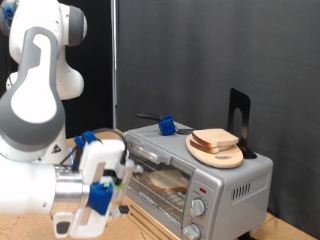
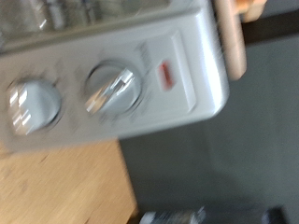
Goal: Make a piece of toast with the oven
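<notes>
My gripper (image 1: 100, 196) hangs just off the oven's (image 1: 200, 170) front face; my fingers are apart. A piece of toast (image 1: 170, 181) lies inside the oven behind the glass, beside my hand.
</notes>
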